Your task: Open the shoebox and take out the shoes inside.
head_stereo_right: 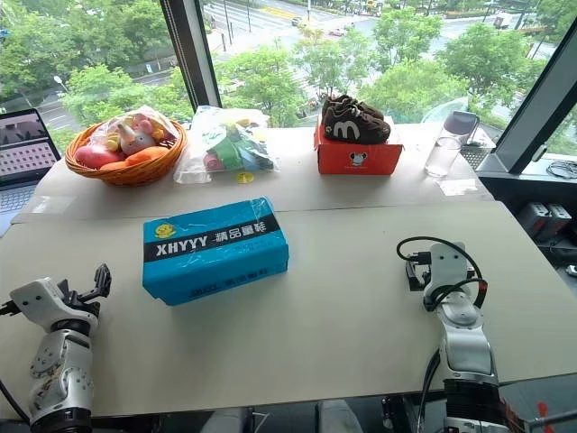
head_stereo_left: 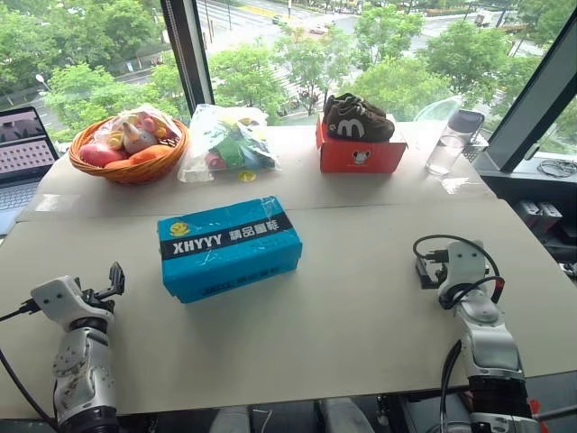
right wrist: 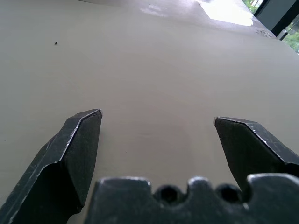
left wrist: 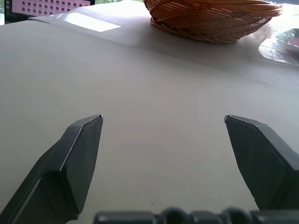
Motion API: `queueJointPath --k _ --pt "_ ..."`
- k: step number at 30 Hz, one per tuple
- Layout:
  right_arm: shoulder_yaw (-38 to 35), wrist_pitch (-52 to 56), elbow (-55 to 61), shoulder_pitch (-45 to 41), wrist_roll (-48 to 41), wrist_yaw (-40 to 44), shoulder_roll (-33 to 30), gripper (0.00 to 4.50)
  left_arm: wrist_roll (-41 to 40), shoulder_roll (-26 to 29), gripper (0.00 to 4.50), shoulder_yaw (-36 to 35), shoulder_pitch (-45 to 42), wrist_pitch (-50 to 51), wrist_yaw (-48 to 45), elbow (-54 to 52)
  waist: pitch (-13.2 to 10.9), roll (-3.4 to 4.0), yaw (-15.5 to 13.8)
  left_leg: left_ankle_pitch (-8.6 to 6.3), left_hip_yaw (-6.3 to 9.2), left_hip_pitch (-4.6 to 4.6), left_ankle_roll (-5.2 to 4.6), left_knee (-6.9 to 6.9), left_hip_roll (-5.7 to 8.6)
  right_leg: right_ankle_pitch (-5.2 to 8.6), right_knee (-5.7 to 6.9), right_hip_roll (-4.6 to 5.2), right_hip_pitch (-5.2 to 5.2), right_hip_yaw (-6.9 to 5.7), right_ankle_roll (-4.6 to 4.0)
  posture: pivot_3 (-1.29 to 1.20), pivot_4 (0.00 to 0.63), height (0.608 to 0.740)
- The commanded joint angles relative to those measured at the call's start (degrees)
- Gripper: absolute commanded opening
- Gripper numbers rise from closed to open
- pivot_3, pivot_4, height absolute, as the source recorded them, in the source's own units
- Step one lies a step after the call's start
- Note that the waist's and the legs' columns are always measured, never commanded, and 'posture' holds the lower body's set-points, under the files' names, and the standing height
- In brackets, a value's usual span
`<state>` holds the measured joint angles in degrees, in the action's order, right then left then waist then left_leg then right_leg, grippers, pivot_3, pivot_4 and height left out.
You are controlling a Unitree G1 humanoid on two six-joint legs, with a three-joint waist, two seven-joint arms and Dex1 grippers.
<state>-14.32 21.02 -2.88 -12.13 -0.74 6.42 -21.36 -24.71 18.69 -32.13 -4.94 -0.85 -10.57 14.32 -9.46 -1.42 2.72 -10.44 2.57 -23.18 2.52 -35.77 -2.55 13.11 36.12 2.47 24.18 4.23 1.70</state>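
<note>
Shoebox (head_stereo_left: pixel 229 247) is the landmark here: bright blue, lid shut, lying flat near the middle of the pale worktop (head_stereo_left: pixel 361 316), turned slightly askew to its front edge. No task shoes can be seen; presumably they are inside. Left of the shoebox and nearer the front edge hangs the left hand (head_stereo_left: pixel 115 279), its two black fingers spread wide with nothing between them; to the right of the shoebox, well apart from it, the right hand (right wrist: pixel 156 122) is likewise wide open and empty, low over bare surface. The likely trouble, as I judge it, is the lid: the box looks light and the worktop smooth, so a one-sided push or lift could slide or tip the whole box instead of opening it unless the other hand steadies the base. A second risk is confusion with what sits behind the shoebox on the far worktop: a small red box (head_stereo_left: pixel 360 153) carrying dark brown shoes (head_stereo_left: pixel 357 117), which are not the pair wanted. Also behind it are a wicker basket (head_stereo_left: pixel 132 150) of toys, a clear bag (head_stereo_left: pixel 227 142) of coloured items and a plastic bottle (head_stereo_left: pixel 451 140); a laptop (head_stereo_left: pixel 25 149) stands far left. Large windows beyond show trees and a road.
</note>
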Motion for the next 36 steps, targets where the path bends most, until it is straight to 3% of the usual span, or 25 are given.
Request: queueJointPath --k 1,4,6,11,14,18,20,26,31,36 --pt "-1.4 -1.0 1.5 0.1 -0.2 -0.2 -1.3 4.50 0.8 1.1 4.48 0.8 0.5 0.9 -1.2 1.6 0.0 0.00 0.0 0.00 0.00 0.00 0.00 0.00 0.00 0.00 0.00 0.00 0.00 0.00 0.00 0.00 0.150 0.740" --pt "0.9 0.9 3.7 -1.4 -3.6 6.7 -2.7 4.50 0.0 7.4 4.48 1.9 1.2 2.6 -10.1 1.5 0.0 -0.01 0.0 0.00 0.01 0.00 0.00 0.00 0.00 0.01 0.03 -0.01 0.02 0.00 -0.02 0.00 0.150 0.740" --pt "4.1 2.8 5.7 -2.6 -6.4 14.0 -4.3 3.98 -1.6 12.0 4.50 2.1 2.3 4.5 -16.2 -0.2 -0.1 -0.09 0.3 0.00 0.02 -0.01 0.00 0.01 -0.03 0.12 0.06 -0.05 0.07 -0.01 -0.22 0.00 0.150 0.740" --pt "12.3 3.9 6.4 -7.0 -8.0 26.2 -7.8 2.53 -3.5 20.8 3.21 4.4 5.8 10.3 -28.4 -7.1 -0.2 -0.26 1.1 0.00 0.02 -0.09 0.00 -0.01 -0.06 0.13 -0.01 -0.03 0.08 -0.01 -0.23 0.00 0.150 0.740" --pt "17.8 2.1 0.3 -13.9 -6.1 30.1 -7.1 1.42 -2.8 24.7 2.08 7.4 7.3 13.2 -33.5 -10.8 -0.2 -0.29 1.3 0.00 0.02 -0.11 0.01 0.00 -0.07 0.13 -0.02 -0.03 0.13 -0.02 -0.23 0.00 0.150 0.740" --pt "22.9 -3.6 -12.0 -23.5 -2.9 32.4 -4.1 0.02 -2.7 25.3 0.57 11.1 6.2 16.5 -35.1 -15.2 -0.3 -0.34 1.2 0.00 -0.01 -0.13 0.00 0.02 -0.08 0.13 -0.01 -0.03 0.17 -0.03 -0.24 0.00 0.150 0.740" --pt "24.5 -7.3 -19.4 -27.9 -1.5 33.7 -2.4 0.00 -2.3 24.9 0.01 12.8 5.7 17.7 -35.1 -17.3 -0.4 -0.41 1.1 0.00 0.04 -0.17 0.00 0.03 -0.08 0.10 0.00 -0.04 0.18 -0.08 -0.19 0.00 0.150 0.740" --pt "30.0 -16.6 -32.8 -34.7 2.4 40.9 0.6 0.00 -1.1 23.6 0.01 15.7 4.0 19.7 -33.2 -19.4 -0.4 -0.41 0.9 -0.02 0.08 -0.34 0.00 0.08 -0.07 -0.07 -0.05 -0.04 0.25 -0.11 0.14 0.00 0.150 0.740" --pt "31.8 -16.6 -29.3 -34.6 2.3 43.4 4.9 0.00 0.3 22.5 0.01 18.2 0.5 19.1 -33.3 -17.8 -0.4 -0.41 0.9 -0.04 0.12 -0.31 -0.02 0.09 -0.07 -0.06 0.02 -0.05 0.25 -0.15 0.15 0.00 0.150 0.740" --pt "30.3 -11.8 -20.9 -31.7 1.0 42.7 5.1 0.00 2.2 21.5 0.01 21.2 -5.6 18.1 -35.3 -13.5 -0.4 -0.39 0.4 -0.03 0.19 -0.30 -0.02 -0.05 -0.04 -0.07 0.13 -0.05 0.20 -0.19 0.15 0.00 0.150 0.740"
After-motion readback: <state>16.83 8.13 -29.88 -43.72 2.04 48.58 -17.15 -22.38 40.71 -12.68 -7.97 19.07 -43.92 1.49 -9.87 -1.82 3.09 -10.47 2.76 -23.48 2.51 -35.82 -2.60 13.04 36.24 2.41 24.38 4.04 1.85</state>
